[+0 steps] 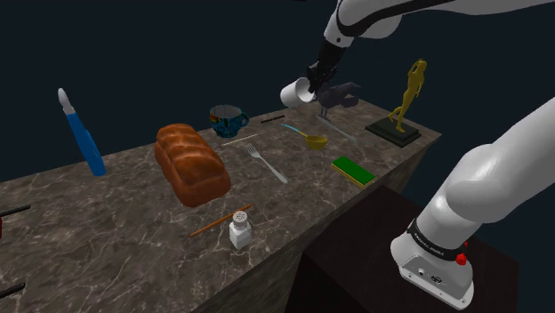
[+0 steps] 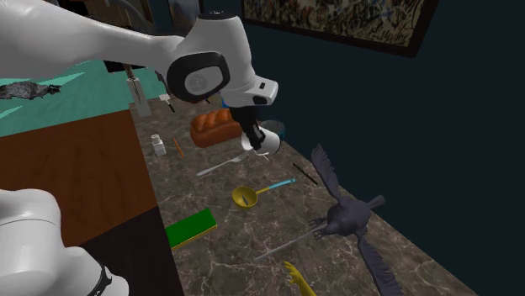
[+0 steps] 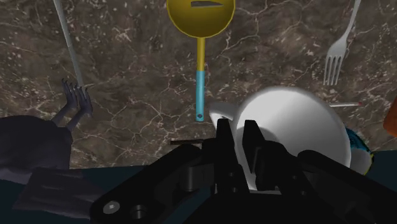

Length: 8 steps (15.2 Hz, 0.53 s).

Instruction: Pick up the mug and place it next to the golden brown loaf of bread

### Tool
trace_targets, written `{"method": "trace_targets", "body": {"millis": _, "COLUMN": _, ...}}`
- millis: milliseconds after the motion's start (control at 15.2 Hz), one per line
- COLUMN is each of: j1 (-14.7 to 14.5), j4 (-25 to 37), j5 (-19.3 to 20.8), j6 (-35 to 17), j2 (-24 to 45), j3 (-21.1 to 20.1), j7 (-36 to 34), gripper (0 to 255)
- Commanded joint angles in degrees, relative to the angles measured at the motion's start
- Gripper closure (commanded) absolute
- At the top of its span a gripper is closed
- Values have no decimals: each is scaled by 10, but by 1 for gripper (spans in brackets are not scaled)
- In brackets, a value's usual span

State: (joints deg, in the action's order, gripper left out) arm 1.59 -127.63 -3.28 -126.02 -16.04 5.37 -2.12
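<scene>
A: The hand [image 3: 236, 146] was nearly closed, pinching the white mug [image 1: 295, 92] by its rim, tilted, upper centre of the shoulder view, clear above the tabletop [image 1: 133, 222].

B: Thin grip. It might have slipped, or clipped the cup [image 1: 228, 118] beside the loaf [image 1: 191, 164].

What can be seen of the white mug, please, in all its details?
The mug is plain white and smooth; its material does not show. The black claw is shut on its wall at the rim, so it hangs tilted in the air above the dark marbled counter and touches nothing else. It is well apart from the brown loaf, roughly over the yellow ladle.
</scene>
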Motion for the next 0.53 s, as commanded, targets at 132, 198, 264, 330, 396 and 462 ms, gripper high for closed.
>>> {"method": "trace_targets", "body": {"millis": 132, "j1": -16, "j4": -45, "j5": 6, "j6": 2, "j2": -50, "j3": -39, "j7": -59, "gripper": 255}}
{"method": "trace_targets", "body": {"millis": 198, "j1": -20, "j4": -54, "j5": 6, "j6": 2, "j2": -60, "j3": -49, "j7": -73, "gripper": 255}}
{"method": "trace_targets", "body": {"millis": 264, "j1": -24, "j4": -62, "j5": 6, "j6": 2, "j2": -69, "j3": -59, "j7": -87, "gripper": 255}}
{"method": "trace_targets", "body": {"millis": 330, "j1": -29, "j4": -70, "j5": 5, "j6": 3, "j2": -77, "j3": -70, "j7": -101, "gripper": 255}}
{"method": "trace_targets", "body": {"millis": 396, "j1": -33, "j4": -76, "j5": 4, "j6": 4, "j2": -85, "j3": -80, "j7": -115, "gripper": 255}}
{"method": "trace_targets", "body": {"millis": 462, "j1": -38, "j4": -82, "j5": 3, "j6": 5, "j2": -93, "j3": -91, "j7": -130, "gripper": 255}}
